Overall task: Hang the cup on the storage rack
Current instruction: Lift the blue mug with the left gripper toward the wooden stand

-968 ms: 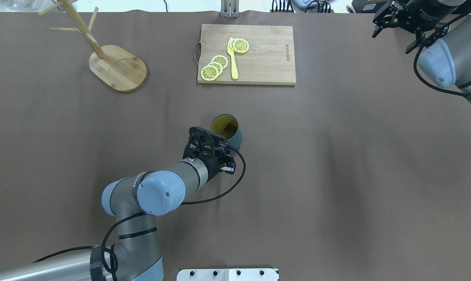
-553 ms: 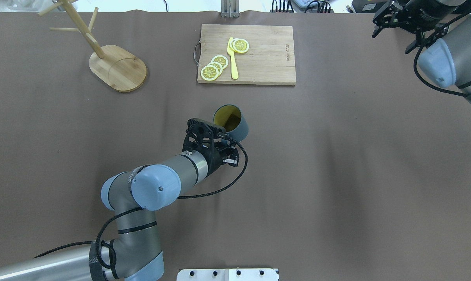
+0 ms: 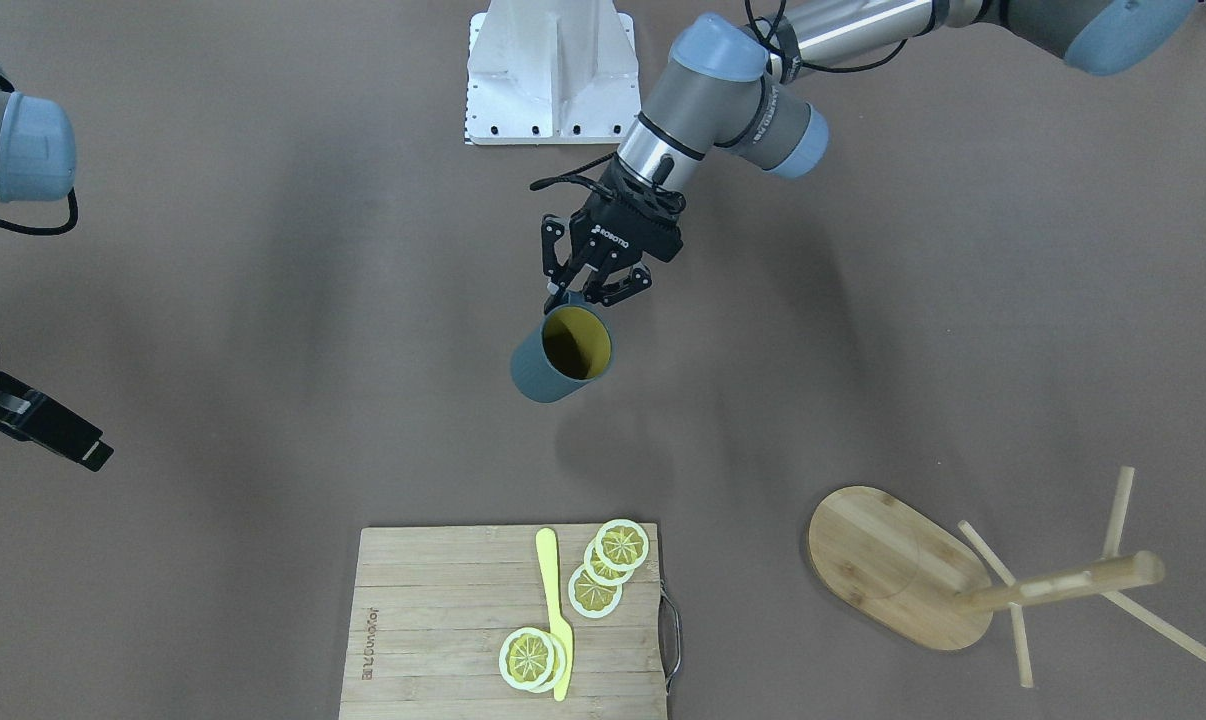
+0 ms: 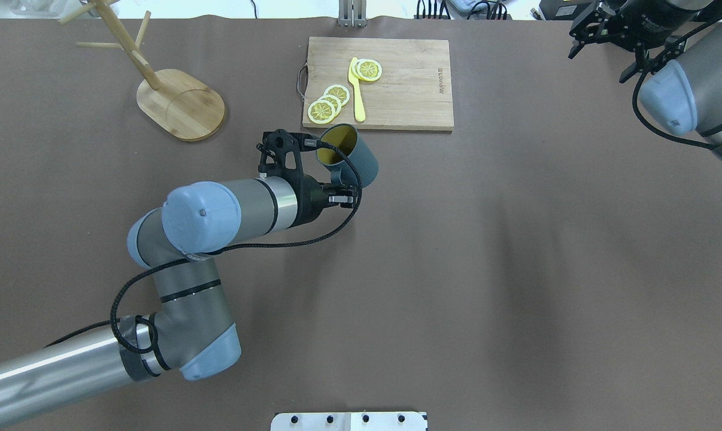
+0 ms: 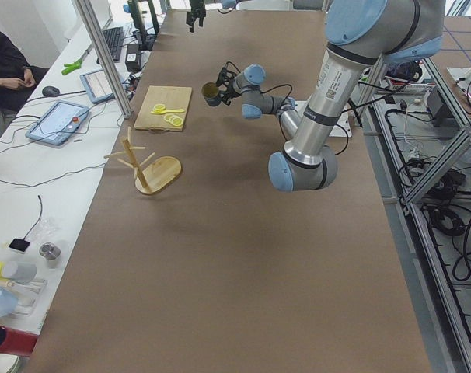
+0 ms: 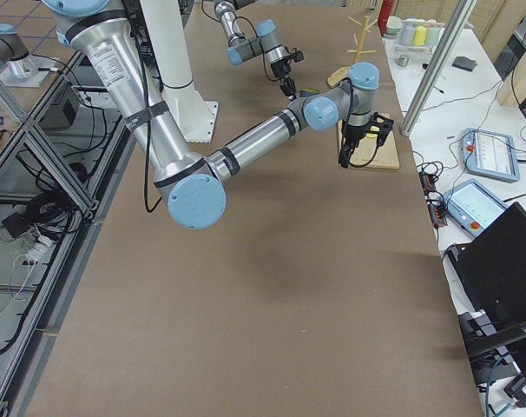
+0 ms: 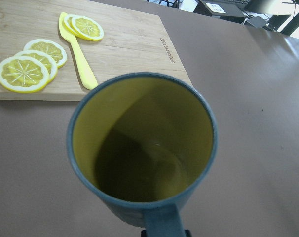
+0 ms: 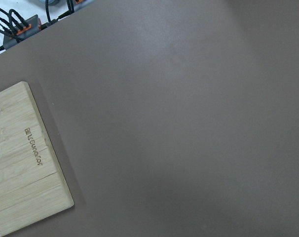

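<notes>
The slate-blue cup (image 4: pixel 354 157) with its yellow inside hangs tilted above the table, just in front of the cutting board. My left gripper (image 4: pixel 336 179) is shut on the cup's handle. From the front, the cup (image 3: pixel 555 362) hangs below the left gripper (image 3: pixel 573 298). The cup's open mouth (image 7: pixel 139 143) fills the left wrist view. The bamboo storage rack (image 4: pixel 181 105) stands at the far left of the table, its pegs bare; it also shows from the front (image 3: pixel 893 565). My right gripper (image 4: pixel 599 63) hovers open at the far right corner, holding nothing.
A bamboo cutting board (image 4: pixel 403 90) lies at the far middle with lemon slices (image 4: pixel 328 102) and a yellow knife (image 4: pixel 357 93) on it. A white mount (image 3: pixel 551 75) sits at the robot's edge. A seated person (image 5: pixel 6 66) is beside the table.
My left arm has lifted the cup and carried it away from the robot towards the cutting board and slightly left, tilting it. The right arm has barely moved.
</notes>
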